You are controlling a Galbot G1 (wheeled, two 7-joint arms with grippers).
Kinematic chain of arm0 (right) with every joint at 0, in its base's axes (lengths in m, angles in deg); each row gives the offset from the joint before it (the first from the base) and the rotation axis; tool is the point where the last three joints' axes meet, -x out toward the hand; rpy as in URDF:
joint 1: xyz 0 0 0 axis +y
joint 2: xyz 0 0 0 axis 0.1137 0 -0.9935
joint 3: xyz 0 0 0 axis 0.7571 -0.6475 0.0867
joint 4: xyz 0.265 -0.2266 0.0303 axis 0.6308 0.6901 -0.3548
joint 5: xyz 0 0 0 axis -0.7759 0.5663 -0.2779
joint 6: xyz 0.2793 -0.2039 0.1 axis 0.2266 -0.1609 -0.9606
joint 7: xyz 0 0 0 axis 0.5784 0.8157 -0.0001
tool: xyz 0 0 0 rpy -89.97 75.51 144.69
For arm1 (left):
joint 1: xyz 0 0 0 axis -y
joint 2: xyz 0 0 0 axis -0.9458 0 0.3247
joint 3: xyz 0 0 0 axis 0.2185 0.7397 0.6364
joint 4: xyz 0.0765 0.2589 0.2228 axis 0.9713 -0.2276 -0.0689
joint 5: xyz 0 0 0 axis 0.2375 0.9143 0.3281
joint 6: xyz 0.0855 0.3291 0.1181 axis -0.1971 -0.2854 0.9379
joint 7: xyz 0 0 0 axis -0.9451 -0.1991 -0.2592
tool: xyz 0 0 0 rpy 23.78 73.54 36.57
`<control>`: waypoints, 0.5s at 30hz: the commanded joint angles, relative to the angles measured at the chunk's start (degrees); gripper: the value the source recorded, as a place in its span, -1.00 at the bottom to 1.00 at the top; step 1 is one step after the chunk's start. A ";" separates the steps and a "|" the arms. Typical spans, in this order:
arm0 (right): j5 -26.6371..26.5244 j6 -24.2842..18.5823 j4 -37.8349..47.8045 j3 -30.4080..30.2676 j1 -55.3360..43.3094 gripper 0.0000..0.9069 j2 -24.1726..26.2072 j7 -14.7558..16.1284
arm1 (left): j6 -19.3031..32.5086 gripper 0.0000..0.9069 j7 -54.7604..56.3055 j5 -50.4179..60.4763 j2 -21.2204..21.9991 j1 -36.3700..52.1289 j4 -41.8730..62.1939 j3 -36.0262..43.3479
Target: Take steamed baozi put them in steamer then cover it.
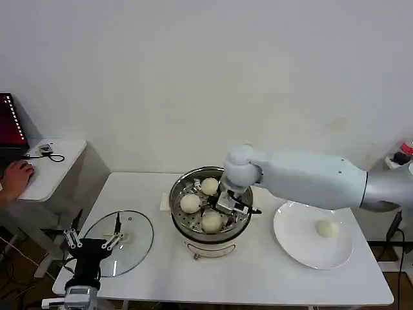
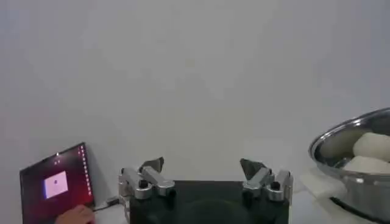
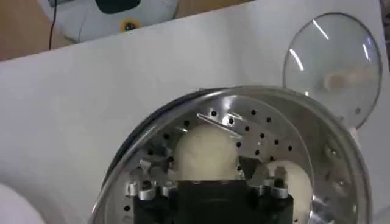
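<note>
The steamer (image 1: 182,218) stands mid-table with three steamed baozi on its perforated tray (image 1: 208,186) (image 1: 190,203) (image 1: 211,221). My right gripper (image 1: 223,205) reaches down inside it. In the right wrist view its fingers (image 3: 248,165) stand wide, open, on either side of a baozi (image 3: 207,152) that rests on the tray; a second baozi (image 3: 294,176) lies beside it. A further baozi (image 1: 327,228) sits on the white plate (image 1: 303,255). The cover (image 1: 129,248) lies flat on the table at the left. My left gripper (image 1: 93,242) hovers open at its near edge.
A side table (image 1: 51,169) with a laptop (image 2: 55,182) and a person's hand (image 1: 18,173) stands far left. The steamer rim (image 2: 341,137) shows at the edge of the left wrist view. A white wall is behind the table.
</note>
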 commanded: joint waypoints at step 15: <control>-8.96 16.20 -0.01 5.74 -10.17 1.00 31.65 -1.20 | -0.34 1.00 -0.99 -3.68 -4.54 2.45 1.30 0.86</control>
